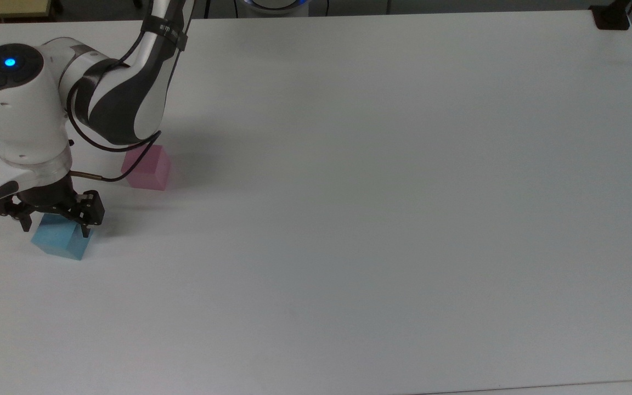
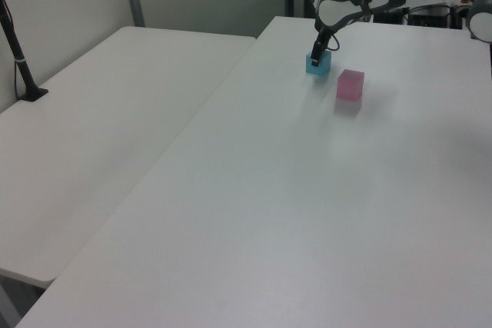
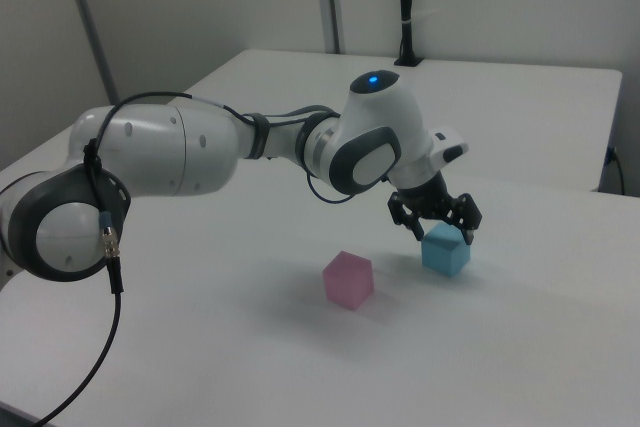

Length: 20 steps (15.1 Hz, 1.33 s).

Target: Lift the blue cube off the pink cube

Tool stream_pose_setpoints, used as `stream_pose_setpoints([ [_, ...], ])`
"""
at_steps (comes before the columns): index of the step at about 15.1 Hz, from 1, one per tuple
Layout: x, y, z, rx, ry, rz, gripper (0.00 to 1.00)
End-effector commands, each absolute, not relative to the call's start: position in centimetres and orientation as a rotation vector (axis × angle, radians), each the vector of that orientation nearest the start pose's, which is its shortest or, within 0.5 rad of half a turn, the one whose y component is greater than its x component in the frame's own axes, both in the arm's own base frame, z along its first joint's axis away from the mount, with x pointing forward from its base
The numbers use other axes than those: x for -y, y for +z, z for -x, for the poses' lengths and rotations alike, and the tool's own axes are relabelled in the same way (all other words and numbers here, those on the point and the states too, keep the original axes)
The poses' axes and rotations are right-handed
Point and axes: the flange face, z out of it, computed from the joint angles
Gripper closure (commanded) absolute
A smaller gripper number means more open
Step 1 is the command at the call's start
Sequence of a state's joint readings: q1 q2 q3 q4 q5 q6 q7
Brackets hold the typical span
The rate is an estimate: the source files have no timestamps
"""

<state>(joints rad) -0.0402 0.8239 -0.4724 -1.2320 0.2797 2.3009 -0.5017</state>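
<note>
Gripper (image 1: pixel 52 216) sits directly over the blue cube (image 1: pixel 61 241), fingers spread to either side of the cube's top. In the right view the fingertips look to stand clear of the cube's faces rather than pinching it; gripper (image 3: pixel 436 219) reads as let go.

Blue cube (image 3: pixel 445 250) rests flat on the white table (image 1: pixel 376 192), all lower edges down, not tilted. In the left view it (image 2: pixel 317 64) sits under the arm's wrist.

Pink cube (image 1: pixel 146 167) stands alone on the table, near the blue cube but apart from it, nothing on top. Same gap seen in the right view (image 3: pixel 348 278) and left view (image 2: pixel 350 84).

Judgement: unstacking is done — blue cube is off the pink one and set down. What is left, if anything: lift the gripper straight up, clear of the cube, without nudging it.
</note>
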Motion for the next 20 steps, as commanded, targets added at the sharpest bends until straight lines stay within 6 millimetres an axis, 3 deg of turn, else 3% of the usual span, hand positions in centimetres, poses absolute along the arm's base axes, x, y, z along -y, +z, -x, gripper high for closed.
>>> stream_pose_setpoints([
  [1, 25.8, 39.0, -72.0, -0.096, -0.513, 3.293, 0.00],
  [3, 25.8, 41.8, -69.6, -0.150, -0.528, 3.248, 0.00],
  [7, 23.7, 48.6, -64.8, -0.201, -0.379, 3.117, 0.00],
  [9, 20.6, 52.9, -62.3, -0.217, -0.257, 3.118, 0.00],
  [11, 15.5, 56.0, -60.9, -0.271, -0.137, 3.158, 0.00],
  [14, 9.7, 58.6, -58.1, -0.200, -0.046, 3.179, 0.00],
  [16, 5.9, 59.2, -57.2, -0.113, -0.033, 3.177, 0.00],
  [17, 4.8, 59.2, -56.6, -0.091, 0.034, 3.184, 0.00],
  [20, 4.5, 59.2, -56.8, -0.081, 0.032, 3.186, 0.00],
])
